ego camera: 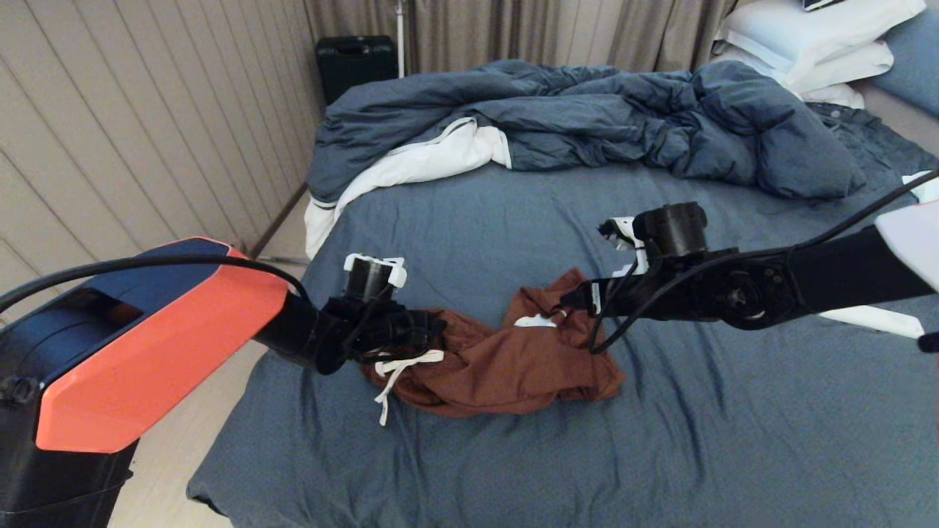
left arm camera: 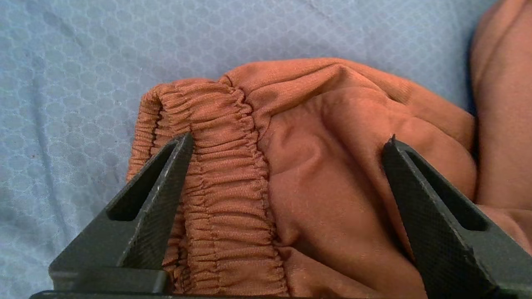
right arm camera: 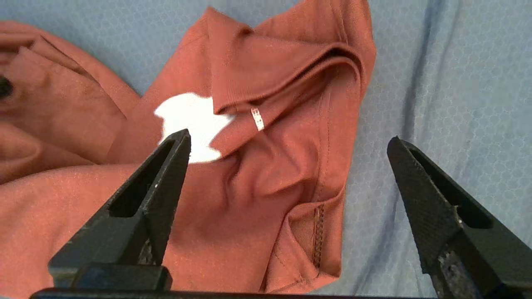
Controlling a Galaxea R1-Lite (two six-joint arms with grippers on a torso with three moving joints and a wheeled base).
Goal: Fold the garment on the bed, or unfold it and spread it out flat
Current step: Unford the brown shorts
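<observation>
Two arms reach over the bed (ego camera: 733, 411), where we see the garment (ego camera: 506, 359) crumpled mid-sheet: our left end effector (left arm camera: 286, 145) gapes over its waistband (left arm camera: 216, 166), our right end effector (right arm camera: 289, 143) gapes over a leg hem (right arm camera: 324, 174), seemingly to spread it.

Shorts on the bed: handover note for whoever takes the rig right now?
Left hand: open, fingers straddling the gathered waistband at the shorts' left end; nothing gripped.
Right hand: open, over the leg hem beside the white printed mark; nothing gripped.
Shorts lie crumpled on the slate-blue sheet near the bed's front, drawstring trailing out. Duvet is bunched further back, apart from them.
Done: both hands positioned.
Left: close both, then probably pull apart to spread flat.
</observation>
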